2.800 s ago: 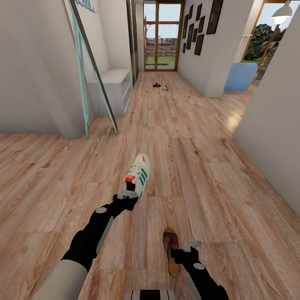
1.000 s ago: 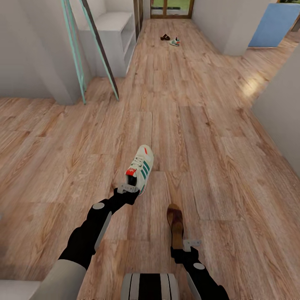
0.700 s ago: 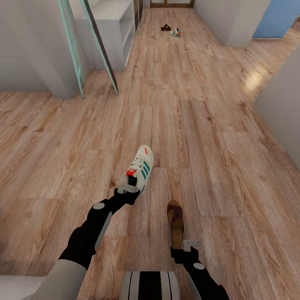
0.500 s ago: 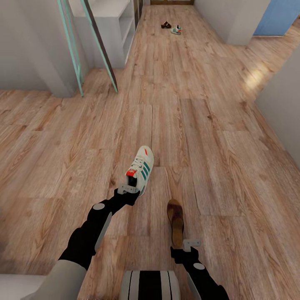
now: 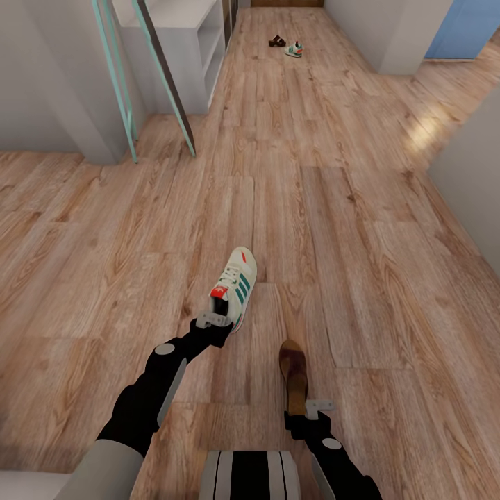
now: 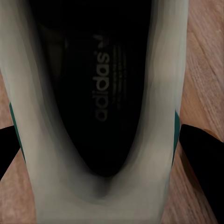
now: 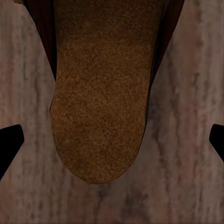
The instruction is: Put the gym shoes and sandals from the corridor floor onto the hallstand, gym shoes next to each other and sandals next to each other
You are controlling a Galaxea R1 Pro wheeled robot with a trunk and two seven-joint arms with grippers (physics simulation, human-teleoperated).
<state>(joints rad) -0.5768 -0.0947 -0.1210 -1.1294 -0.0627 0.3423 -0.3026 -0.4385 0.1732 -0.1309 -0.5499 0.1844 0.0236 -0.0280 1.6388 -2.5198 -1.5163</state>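
Left hand (image 5: 212,321) clamped on gym shoe (image 5: 235,286) heel, right hand (image 5: 310,405) open around sandal (image 5: 293,371) heel, both above corridor floor (image 5: 347,229). Second gym shoe (image 5: 295,48) beside second sandal (image 5: 277,41), far down corridor.

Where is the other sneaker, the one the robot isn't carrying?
In the head view, the second gym shoe lies far down the corridor floor, just right of a dark sandal.

We see our two arms (image 5: 149,396) clad in black shells with pale grey upper segments and a round grey disc at each joint. Each ends in a light grey metal bracket. Our trunk top (image 5: 250,476) is grey with black stripes.
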